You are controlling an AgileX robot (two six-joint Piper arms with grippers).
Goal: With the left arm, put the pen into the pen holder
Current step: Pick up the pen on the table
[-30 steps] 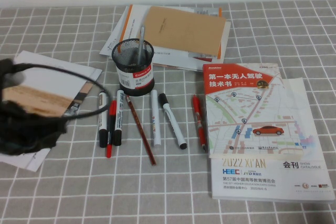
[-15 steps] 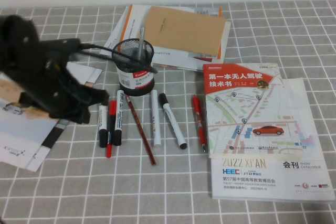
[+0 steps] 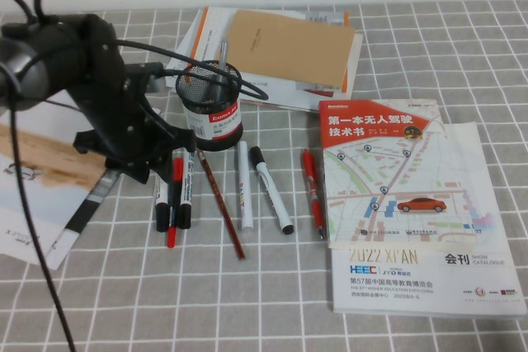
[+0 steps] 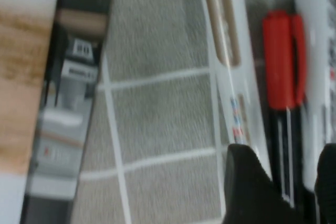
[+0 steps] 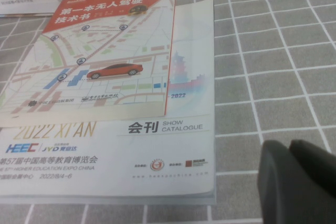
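The pen [image 3: 161, 210], a thick white marker with a long black cap, lies left of the pen holder's base, beside a thin red pen [image 3: 174, 195] and a similar marker [image 3: 186, 191]. The black mesh pen holder [image 3: 211, 109] stands upright with a grey pen inside. My left gripper [image 3: 161, 169] hovers low over the pen's upper half and hides it. In the left wrist view the left gripper [image 4: 286, 182] is open, one finger [image 4: 247, 182] over the white barrel [image 4: 228, 72], the red pen [image 4: 281, 66] in the gap. My right gripper [image 5: 299, 182] is shut and empty over bare cloth.
A brown pencil [image 3: 221, 204], a slim white pen [image 3: 244, 187], another marker [image 3: 271, 190] and a red pen [image 3: 312, 191] lie right of the cluster. Catalogues [image 3: 412, 212] lie at the right, a brown notebook [image 3: 289, 47] behind the holder, papers [image 3: 33, 187] at the left.
My left arm has swung in from the left edge, up and to the right, and its gripper now sits over the left cluster of pens. Nothing on the table has moved.
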